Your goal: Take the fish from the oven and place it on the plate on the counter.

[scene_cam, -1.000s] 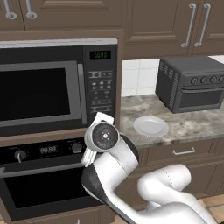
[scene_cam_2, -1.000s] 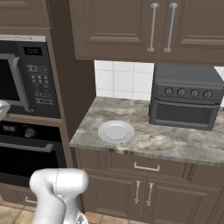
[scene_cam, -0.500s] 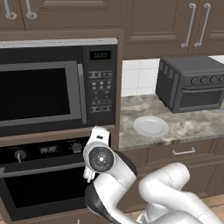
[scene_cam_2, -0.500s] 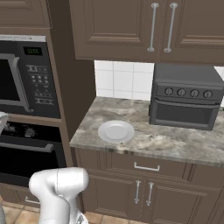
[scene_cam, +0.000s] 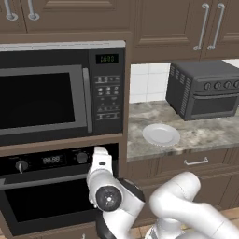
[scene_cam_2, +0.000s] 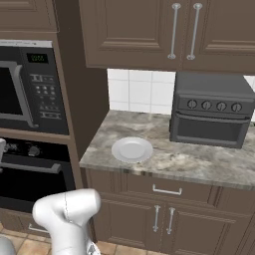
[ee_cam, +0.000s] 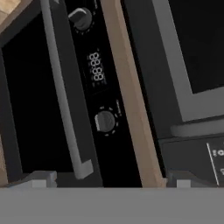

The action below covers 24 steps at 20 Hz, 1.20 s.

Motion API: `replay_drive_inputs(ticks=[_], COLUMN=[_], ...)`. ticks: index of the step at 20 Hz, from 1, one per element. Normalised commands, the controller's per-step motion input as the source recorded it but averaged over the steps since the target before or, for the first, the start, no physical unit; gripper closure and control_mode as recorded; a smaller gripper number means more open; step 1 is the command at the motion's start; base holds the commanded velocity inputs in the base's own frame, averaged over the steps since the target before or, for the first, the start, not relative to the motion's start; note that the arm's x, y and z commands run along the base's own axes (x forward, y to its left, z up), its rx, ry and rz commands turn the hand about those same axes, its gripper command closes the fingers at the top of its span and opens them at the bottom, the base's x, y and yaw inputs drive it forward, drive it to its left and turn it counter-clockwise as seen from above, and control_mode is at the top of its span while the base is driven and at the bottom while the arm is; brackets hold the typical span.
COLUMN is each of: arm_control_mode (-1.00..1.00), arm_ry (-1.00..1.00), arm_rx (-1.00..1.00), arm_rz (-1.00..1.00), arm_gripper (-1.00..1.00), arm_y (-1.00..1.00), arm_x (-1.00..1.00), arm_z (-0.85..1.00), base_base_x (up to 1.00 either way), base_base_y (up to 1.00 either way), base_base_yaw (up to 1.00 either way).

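The oven (scene_cam: pixel 46 200) is built in under the microwave, and its glass door is shut, so the fish is hidden. My gripper (scene_cam: pixel 101 155) hangs in front of the right end of the oven's control strip, just above the silver bar handle (scene_cam: pixel 42 181). In the hand view, my gripper (ee_cam: pixel 111 181) is open, its fingertips (ee_cam: pixel 41 178) set wide apart with nothing between them. Ahead of them lie the handle (ee_cam: pixel 63 96), two knobs (ee_cam: pixel 105 121) and the small display (ee_cam: pixel 96 68). The white plate (scene_cam: pixel 161 135) (scene_cam_2: pixel 132 149) lies bare on the stone counter (scene_cam: pixel 210 135) to the right.
The microwave (scene_cam: pixel 46 100) sits directly above the oven. A dark toaster oven (scene_cam: pixel 203 88) (scene_cam_2: pixel 211 117) stands at the back of the counter, right of the plate. Wooden cupboards hang overhead, and drawers (scene_cam_2: pixel 167 190) lie under the counter.
The hand has sunk from the level of the microwave's keypad to the oven's control strip and drifted slightly left. The jaws have stayed open. The plate and the oven door have not moved.
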Motion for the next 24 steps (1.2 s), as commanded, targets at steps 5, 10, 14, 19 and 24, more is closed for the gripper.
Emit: replay_drive_inputs(ticks=[5, 10, 14, 19, 24], arm_control_mode=[-1.00, -1.00, -1.00, -1.00, -1.00], arm_ry=[-0.27, -0.06, 0.05, 0.02, 0.00], arm_rx=[-0.12, -0.15, -0.09, -0.02, -0.06], arm_rz=[0.03, 0.00, 0.00, -0.02, -0.12], arm_gripper=[-1.00, -1.00, -1.00, -1.00, -1.00], arm_y=[0.62, 0.85, 0.54, 0.03, 0.04], arm_x=[-0.09, 0.02, 0.15, 0.02, 0.00], arm_z=[-0.19, -0.23, -0.39, -0.28, -0.10], base_base_x=[0.00, 0.00, 0.00, 0.00, 0.00], base_base_y=[0.00, 0.00, 0.00, 0.00, 0.00], base_base_yaw=[0.00, 0.00, 0.00, 0.00, 0.00])
